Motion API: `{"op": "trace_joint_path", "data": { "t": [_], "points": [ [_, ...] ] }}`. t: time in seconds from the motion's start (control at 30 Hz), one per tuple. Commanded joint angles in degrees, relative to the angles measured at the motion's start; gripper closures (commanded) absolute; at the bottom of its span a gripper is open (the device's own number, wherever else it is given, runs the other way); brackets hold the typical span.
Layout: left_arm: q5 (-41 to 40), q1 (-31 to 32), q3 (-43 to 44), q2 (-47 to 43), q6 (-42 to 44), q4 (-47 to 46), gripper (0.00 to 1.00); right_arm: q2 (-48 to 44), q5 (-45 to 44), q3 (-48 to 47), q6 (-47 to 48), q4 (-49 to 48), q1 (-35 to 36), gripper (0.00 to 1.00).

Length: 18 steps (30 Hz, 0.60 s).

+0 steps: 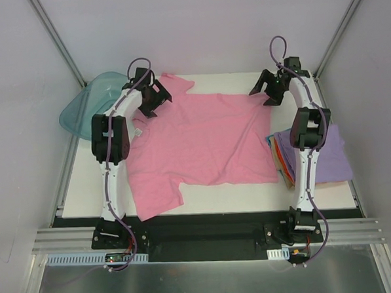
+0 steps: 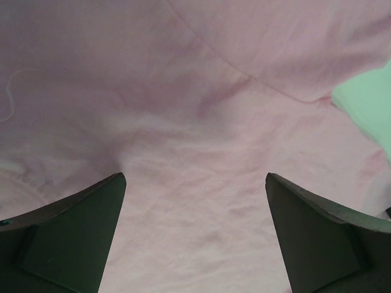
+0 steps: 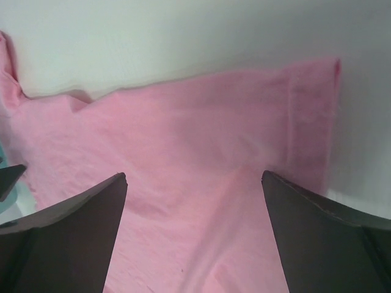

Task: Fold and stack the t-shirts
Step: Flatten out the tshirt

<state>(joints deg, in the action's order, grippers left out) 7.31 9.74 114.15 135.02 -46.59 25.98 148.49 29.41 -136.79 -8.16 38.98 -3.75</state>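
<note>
Pink tee (image 1: 202,146) lies flat on the table (image 1: 251,199), long axis L-R, collar end toward my left arm, hem toward the folded stack (image 1: 330,156) at right. Left gripper (image 1: 155,99) fingers spread wide, nothing held, over far shoulder. Right gripper (image 1: 266,90) same, over far hem corner. For all 4 fingers I can't tell contact w/ cloth.

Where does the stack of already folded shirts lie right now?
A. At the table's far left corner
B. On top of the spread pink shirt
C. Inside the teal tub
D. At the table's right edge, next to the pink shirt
D: the folded stack, lavender on top, lies at the right edge of the table, just right of the spread pink t-shirt; the teal tub sits far left.
</note>
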Motion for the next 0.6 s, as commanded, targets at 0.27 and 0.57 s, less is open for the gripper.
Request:
{"op": "trace_joint_path", "data": {
  "t": [0.27, 0.57],
  "points": [
    [-2.6, 7.4, -20.3, -33.5, 9.0, 1.2, 0.01, -33.8, -23.9, 20.0, 14.0, 13.8, 7.5, 0.03],
    [-5.8, 9.7, -57.3, -62.2, 1.3, 2.1, 0.01, -67.0, -44.4, 63.9, -0.8, -4.7, 20.4, 0.04]
  ]
}}
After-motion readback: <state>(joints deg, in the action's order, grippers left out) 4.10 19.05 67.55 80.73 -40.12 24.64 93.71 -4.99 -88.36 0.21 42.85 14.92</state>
